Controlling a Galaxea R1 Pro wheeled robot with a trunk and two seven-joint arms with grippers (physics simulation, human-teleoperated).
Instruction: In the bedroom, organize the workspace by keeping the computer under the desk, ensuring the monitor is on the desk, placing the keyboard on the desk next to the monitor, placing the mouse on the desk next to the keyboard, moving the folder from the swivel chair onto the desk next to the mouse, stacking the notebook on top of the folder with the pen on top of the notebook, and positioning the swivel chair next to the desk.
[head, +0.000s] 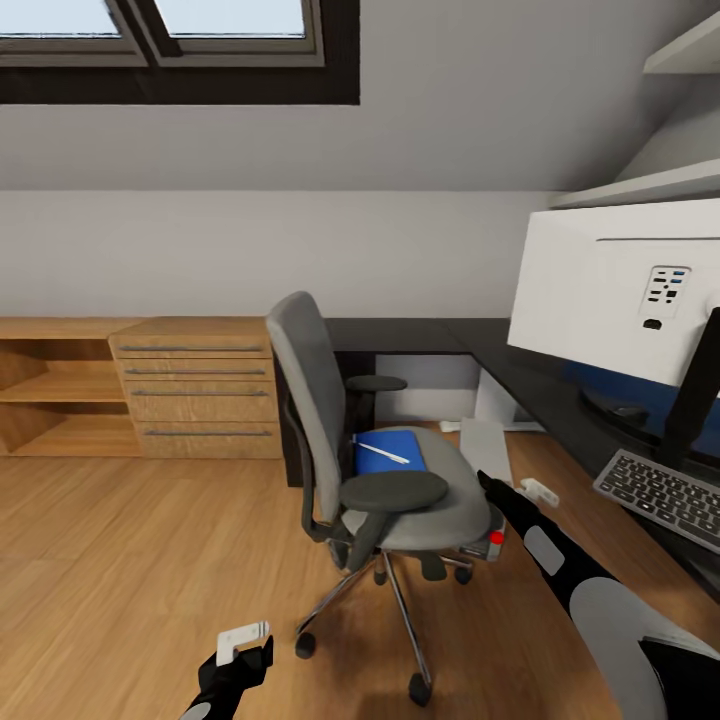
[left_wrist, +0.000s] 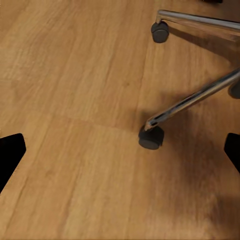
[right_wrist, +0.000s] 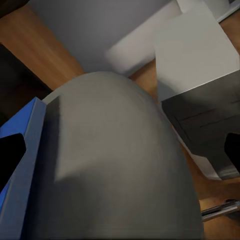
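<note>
Right now the right jaws (right_wrist: 120, 150) stand wide and empty, their dark tips at either edge of the right wrist view, poised just over the grey seat of the chair (head: 385, 470), with the blue edge of the folder (right_wrist: 22, 165) close beside them. In the head view the right arm reaches forward to the seat's front corner. The left jaws (left_wrist: 120, 150) are also spread wide with nothing between them, hanging low over the wooden floor (left_wrist: 75, 100) near one castor of the chair's chrome base.

On the seat lies the folder (head: 388, 455), flat, with the pen (head: 382, 452) resting on top of it. I judge the folder step is the one in hand: it has not yet left the chair.

Beyond the chair, the pale computer (head: 487, 455) stands on the floor beneath the black tabletop (head: 430, 335), so that part looks done. The monitor (head: 620, 300) stands on the tabletop with its white back toward the camera, and the keyboard (head: 665, 495) lies just beside its base, so those two look settled as well.

A small white object lies on the floor near the computer; whether it is the mouse I cannot tell. The notebook I cannot pick out.

Left, by my reading: mouse, folder, notebook, pen on top, then the chair, which stands near the desk but turned side-on.
</note>
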